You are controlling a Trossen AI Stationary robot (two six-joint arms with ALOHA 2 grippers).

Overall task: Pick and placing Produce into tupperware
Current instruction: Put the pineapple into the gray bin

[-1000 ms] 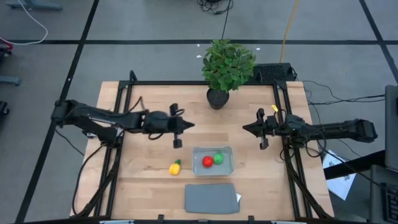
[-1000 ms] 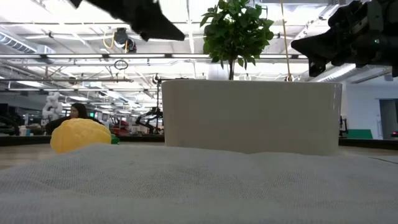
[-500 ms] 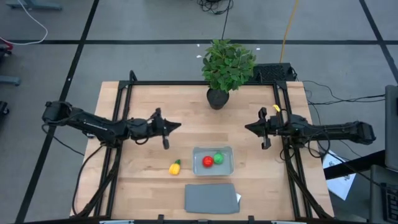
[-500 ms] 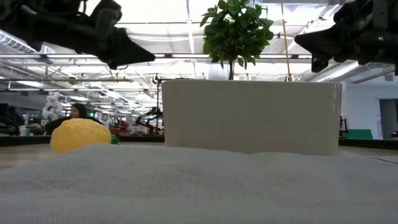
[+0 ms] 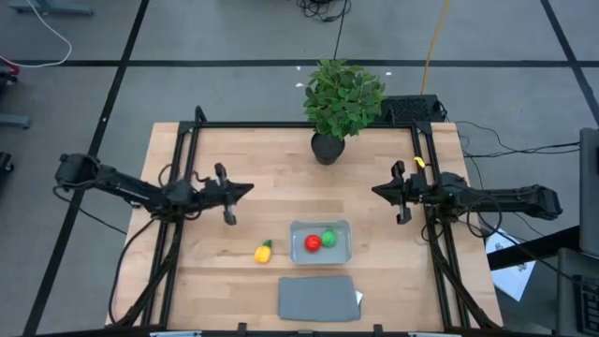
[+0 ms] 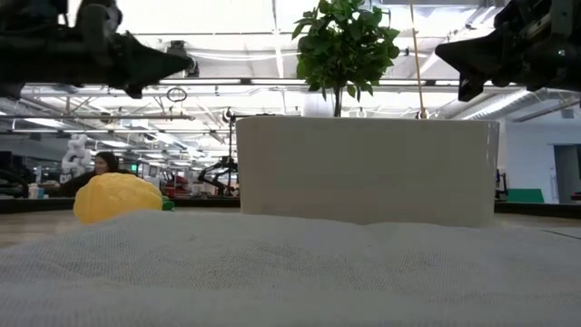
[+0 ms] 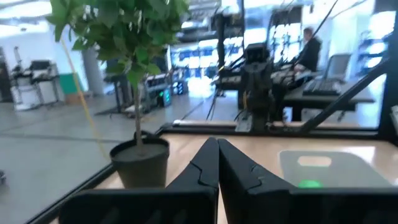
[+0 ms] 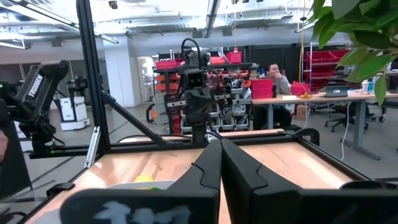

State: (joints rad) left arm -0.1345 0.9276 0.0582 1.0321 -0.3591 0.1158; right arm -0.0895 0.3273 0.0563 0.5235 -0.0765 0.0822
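The tupperware (image 5: 321,242) stands on the table near its front edge, with the round red piece (image 5: 313,243) and the round green piece (image 5: 328,237) inside. The yellow piece with a green tip (image 5: 264,251) lies on the table left of it and shows in the low view (image 6: 118,197). My left gripper (image 5: 249,188) is shut and empty, above the table's left half. My right gripper (image 5: 374,192) is shut and empty, above the table's right side. Both hang high in the low view: the left gripper (image 6: 186,64) and the right gripper (image 6: 440,53).
A folded grey cloth (image 5: 318,298) lies at the table's front edge, just in front of the tupperware. A leafy potted plant (image 5: 343,101) stands at the far edge. Black frame rails (image 5: 178,234) run along the table's left and right sides.
My left gripper has drawn back toward the table's left edge, away from the tupperware, and has stayed shut. My right gripper has shifted slightly toward the right edge. The produce and the tupperware have not moved.
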